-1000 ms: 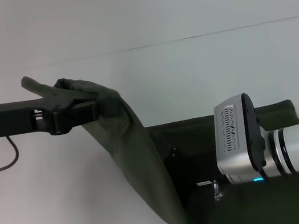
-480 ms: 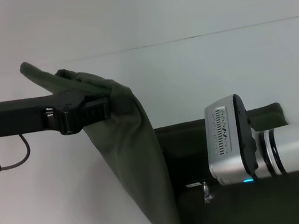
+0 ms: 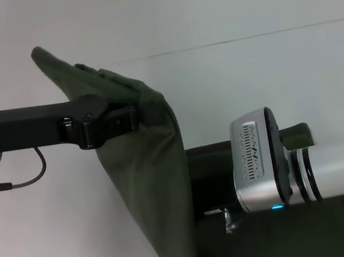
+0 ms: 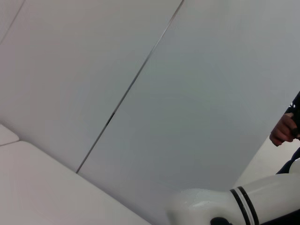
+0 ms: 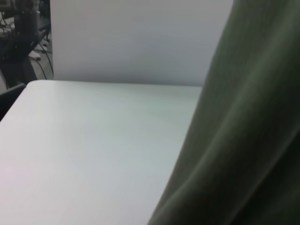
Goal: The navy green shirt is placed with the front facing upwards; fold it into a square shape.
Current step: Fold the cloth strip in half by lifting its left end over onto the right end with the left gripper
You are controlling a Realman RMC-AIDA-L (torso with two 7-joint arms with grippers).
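1. The left gripper point(image 3: 131, 117), fingers clamped on a bunched edge of the shirt point(image 3: 153, 191), has carried it higher and further toward the middle than a second ago.
2. The cloth hangs from that grip in a long drape; the rest lies on the table point(image 3: 268, 71) near the robot.
3. The right gripper point(image 3: 231, 219) sits low over the flat cloth, shifted leftward; whether its fingers are closed I cannot tell.
4. This looks like a fold of one side across, about halfway through.

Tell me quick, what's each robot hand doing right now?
Left gripper: shut on the navy green shirt, lifting it.
Right gripper: low over the cloth; open or shut cannot be told.
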